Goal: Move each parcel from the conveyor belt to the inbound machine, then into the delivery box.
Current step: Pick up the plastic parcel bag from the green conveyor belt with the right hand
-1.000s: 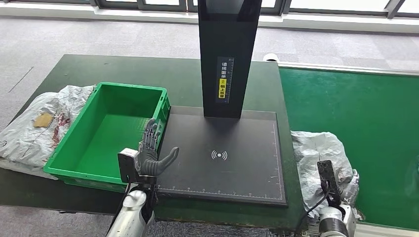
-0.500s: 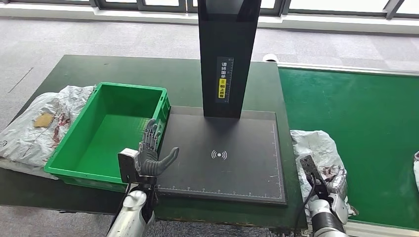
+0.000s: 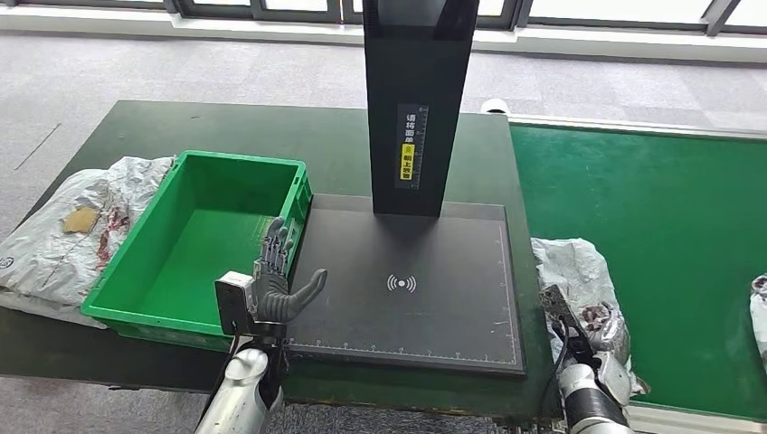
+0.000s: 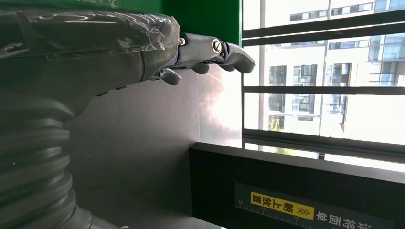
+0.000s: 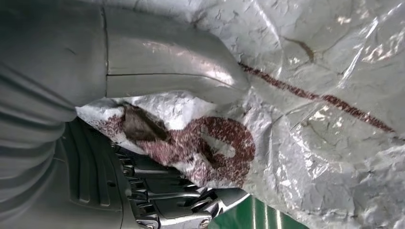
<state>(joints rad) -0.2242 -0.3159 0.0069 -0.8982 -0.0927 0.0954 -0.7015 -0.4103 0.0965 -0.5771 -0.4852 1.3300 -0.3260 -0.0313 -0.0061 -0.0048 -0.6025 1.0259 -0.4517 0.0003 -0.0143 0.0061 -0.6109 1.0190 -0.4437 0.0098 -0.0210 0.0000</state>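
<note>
Soft, even daylight fills the sharp head view; tall bright windows (image 4: 325, 71) blow out white, while the crinkled silver plastic parcel (image 5: 305, 95) glints.

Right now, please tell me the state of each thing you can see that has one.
Left hand: open, held upright between bin and scanner plate, holding nothing.
Right hand: gripping the silver parcel.
Silver parcel: crumpled, on the conveyor belt's near edge, gripped.
Green bin: empty.
Scanner plate: nothing on it.
Parcel beside the bin: lying flat on the table.
</note>
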